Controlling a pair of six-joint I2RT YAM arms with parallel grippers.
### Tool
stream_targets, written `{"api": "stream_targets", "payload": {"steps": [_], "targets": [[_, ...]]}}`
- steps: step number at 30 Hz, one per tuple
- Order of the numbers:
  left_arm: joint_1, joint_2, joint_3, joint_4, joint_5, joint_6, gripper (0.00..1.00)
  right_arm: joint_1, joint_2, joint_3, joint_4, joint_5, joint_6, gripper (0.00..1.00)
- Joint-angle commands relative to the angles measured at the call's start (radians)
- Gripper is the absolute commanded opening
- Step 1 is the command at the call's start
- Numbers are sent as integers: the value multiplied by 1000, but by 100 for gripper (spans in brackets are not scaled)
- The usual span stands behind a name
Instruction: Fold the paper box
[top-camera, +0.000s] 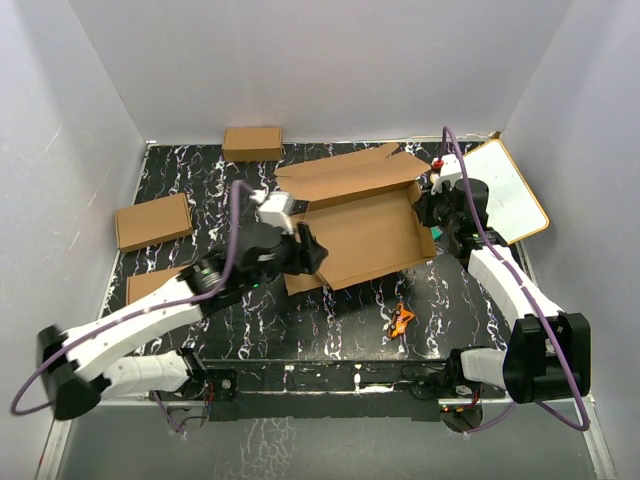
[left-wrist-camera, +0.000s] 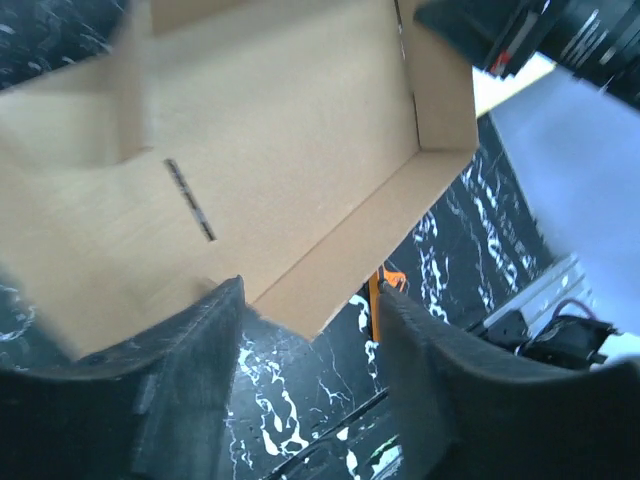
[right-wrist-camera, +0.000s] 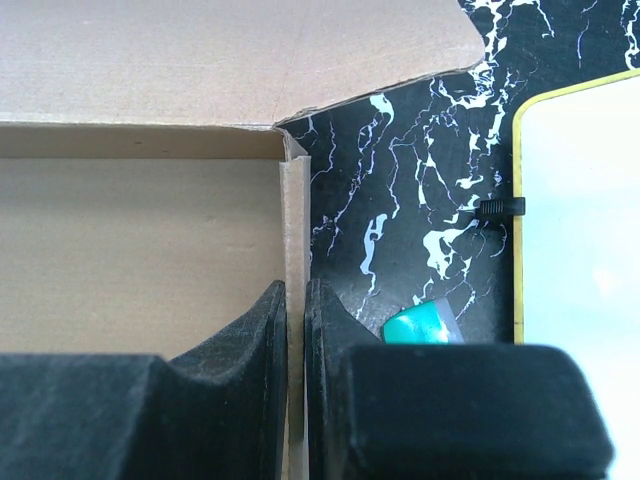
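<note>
Paper box (top-camera: 365, 235) sits mid-table on the black marbled table (top-camera: 200, 170), partly formed: floor flat, near wall and right wall upright, and a large flap (top-camera: 340, 172) open toward the back. Right gripper (top-camera: 432, 210) is at the box's right end. In the right wrist view the right gripper (right-wrist-camera: 295, 295) is clenched on the upright right wall of the paper box (right-wrist-camera: 140, 240), one finger inside and one outside, near the back corner. Left gripper (top-camera: 308, 250) is at the box's near-left corner. In the left wrist view the left gripper (left-wrist-camera: 310, 300) has its jaws released and spread, with the box corner just ahead of the gap and nothing pinched. A dark slit (left-wrist-camera: 190, 200) shows in the floor of the paper box (left-wrist-camera: 280, 130). White board (top-camera: 512, 190) with a tan rim lies at the far right, beside the right arm. Small box at the back (top-camera: 252, 143) is at the table's far edge, small box on the left (top-camera: 153, 221) is well apart from the paper box, and the third small box (top-camera: 150, 284) is partly under the left arm. Orange item (top-camera: 401, 320) lies in front of the box, too small to identify. Teal item (right-wrist-camera: 420, 325) lies on the table by the right fingers.
</note>
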Motion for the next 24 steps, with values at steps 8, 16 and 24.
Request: {"api": "stream_targets", "payload": {"steps": [8,16,24], "targets": [[101,-333,-235,-88,-157,-158,76,-14,-37,2,121,-37,25,8],[199,-178,-211,7,-60,-151,64,-13,-44,-3,120,-46,26,8],[204,-95,-156,50,3,-139,8,-13,-39,-13,130,-42,23,8]]}}
